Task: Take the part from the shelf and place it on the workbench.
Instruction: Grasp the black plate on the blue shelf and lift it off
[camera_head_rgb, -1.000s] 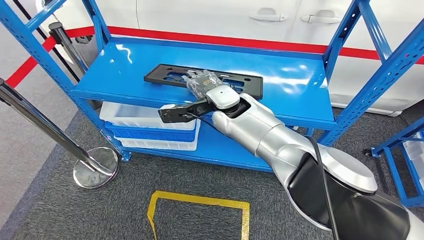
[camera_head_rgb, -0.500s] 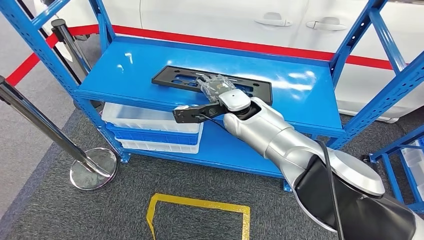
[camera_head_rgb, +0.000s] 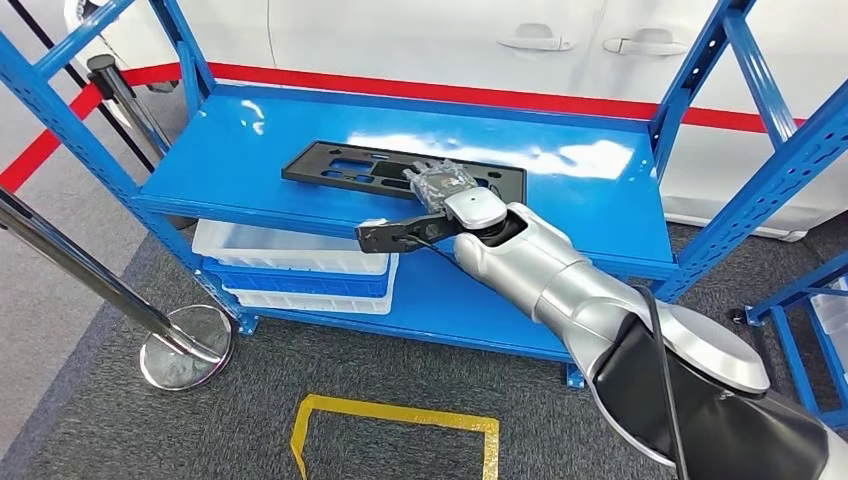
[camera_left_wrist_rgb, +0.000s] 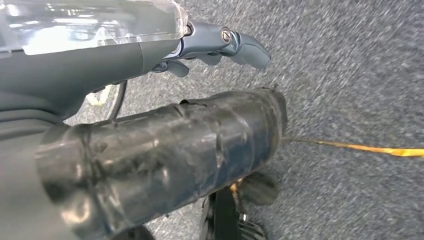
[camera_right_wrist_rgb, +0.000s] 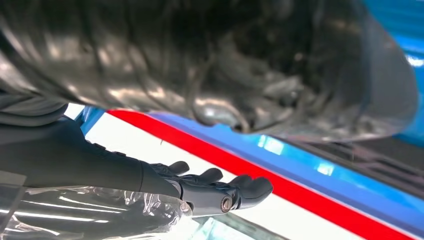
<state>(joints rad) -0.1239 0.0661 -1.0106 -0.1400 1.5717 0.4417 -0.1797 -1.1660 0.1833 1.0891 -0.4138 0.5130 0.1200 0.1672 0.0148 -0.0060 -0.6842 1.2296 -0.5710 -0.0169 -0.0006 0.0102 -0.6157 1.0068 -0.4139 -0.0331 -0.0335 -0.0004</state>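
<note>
Right hand (camera_head_rgb: 440, 185) reaches flat over black part (camera_head_rgb: 340, 165) on shelf (camera_head_rgb: 600, 210).

The part (camera_head_rgb: 400, 170) lies on the shelf (camera_head_rgb: 250, 170), bins (camera_head_rgb: 290, 262) beneath it.

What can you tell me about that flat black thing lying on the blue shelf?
The black part is a long, flat, thin panel that looks like matte plastic, with several cut-out openings along its length. It lies flat on the upper deck of the blue shelf, running roughly along the shelf's length. The robot's right hand is over its right portion, hiding that stretch; whether the fingers actually grip it cannot be told. Nothing else touches it.
</note>
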